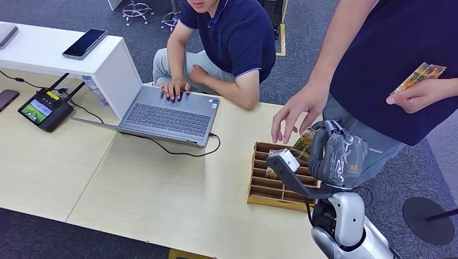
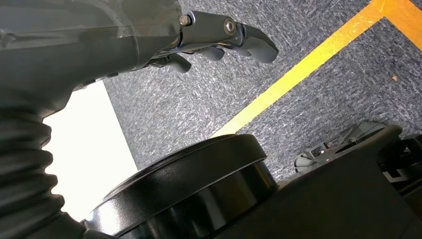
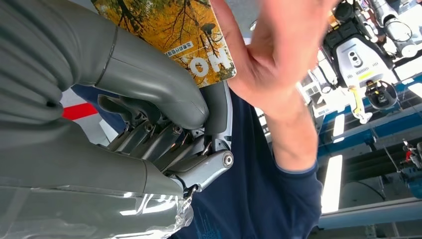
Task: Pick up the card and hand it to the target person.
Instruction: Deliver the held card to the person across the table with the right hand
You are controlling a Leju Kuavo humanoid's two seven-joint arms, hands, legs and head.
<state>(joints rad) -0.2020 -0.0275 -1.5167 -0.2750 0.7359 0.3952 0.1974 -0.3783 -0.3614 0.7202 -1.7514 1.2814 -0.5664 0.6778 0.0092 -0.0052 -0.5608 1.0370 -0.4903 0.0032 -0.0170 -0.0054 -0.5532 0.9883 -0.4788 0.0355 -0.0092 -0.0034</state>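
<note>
Right hand raised, fingers pinching card; person's hand touching it; left hand fingers extended

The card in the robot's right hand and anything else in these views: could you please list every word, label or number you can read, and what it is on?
"OH", large white letters as they appear in the turned right wrist view, on the card held by the right hand.
Small line of print beside those letters on the card: too small to read.
Sticker on the laptop: too small to read.
Second card in the person's hand: no legible text.
</note>
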